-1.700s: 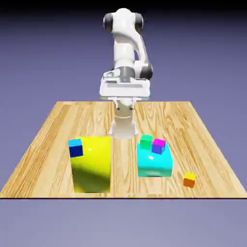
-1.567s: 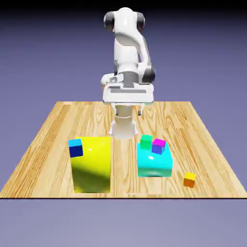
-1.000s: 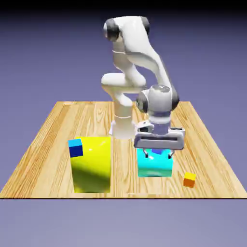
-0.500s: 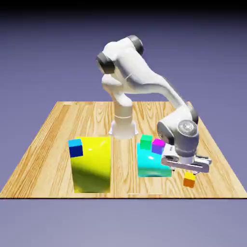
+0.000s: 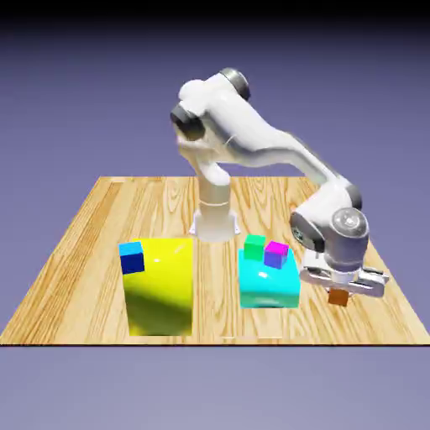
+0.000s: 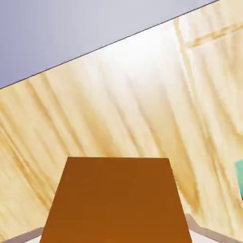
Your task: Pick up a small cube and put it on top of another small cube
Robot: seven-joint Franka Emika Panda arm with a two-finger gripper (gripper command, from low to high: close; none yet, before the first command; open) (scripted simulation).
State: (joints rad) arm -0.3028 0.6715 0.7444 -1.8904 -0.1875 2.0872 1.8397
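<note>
My gripper (image 5: 339, 291) is shut on the small cube (image 5: 338, 297), an orange one that hangs just above the table near the front, at the exterior view's right. The hand view is filled at the bottom by that cube's orange face (image 6: 116, 199), with a grey fingertip (image 6: 201, 231) showing at each lower corner. Two other small cubes, a green one (image 5: 254, 246) and a magenta-topped one (image 5: 276, 254), sit on the big cyan block (image 5: 269, 287) just left of my gripper.
A big yellow block (image 5: 161, 290) stands at the front left of the wooden table (image 5: 101, 227) with a small blue cube (image 5: 132, 257) at its corner. In the hand view, the table edge runs across the top and a cyan sliver (image 6: 239, 176) shows at the right.
The gripper came down over the orange cube with jaws wide, shut on it, and has since raised it slightly and shifted it to the exterior view's right.
</note>
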